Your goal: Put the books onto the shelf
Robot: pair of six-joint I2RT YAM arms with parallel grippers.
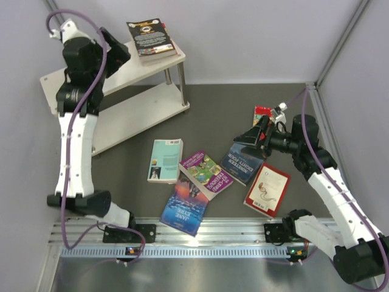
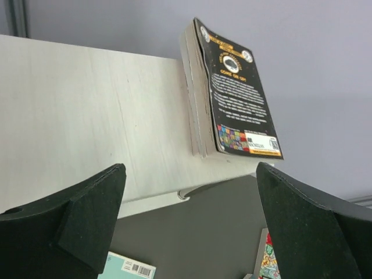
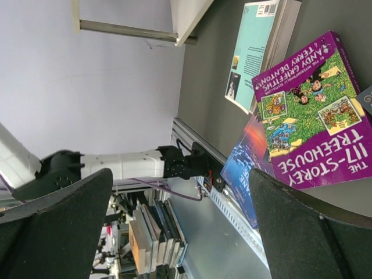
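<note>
- The table is dark grey, with pale walls close on the left, far and right sides. A bare strip lies between the shelf and the loose books.
- The shelf stands in the far-left corner, set at an angle. The left wrist view shows its pale top board close up. The right wrist view catches only one corner.
- A metal rail runs along the near edge and carries both arm bases.
- The left gripper hangs above the top board. Its fingers are spread wide with nothing between them.
- The right gripper hangs well above the far end of the blue book, fingers likewise wide apart and empty. It does not touch that book.
- The black book lies flat at the right end of the top board, ahead and right of the left gripper. The wrist view shows its thick page edge and a corner reaching the board's edge.
- The blue sunset book lies nearest the rail, partly under the purple-green book. The right wrist view shows that cover large.
- The pale teal book lies just left of them, and the maroon book lies to the right.
- The red book peeks out behind the right gripper.
</note>
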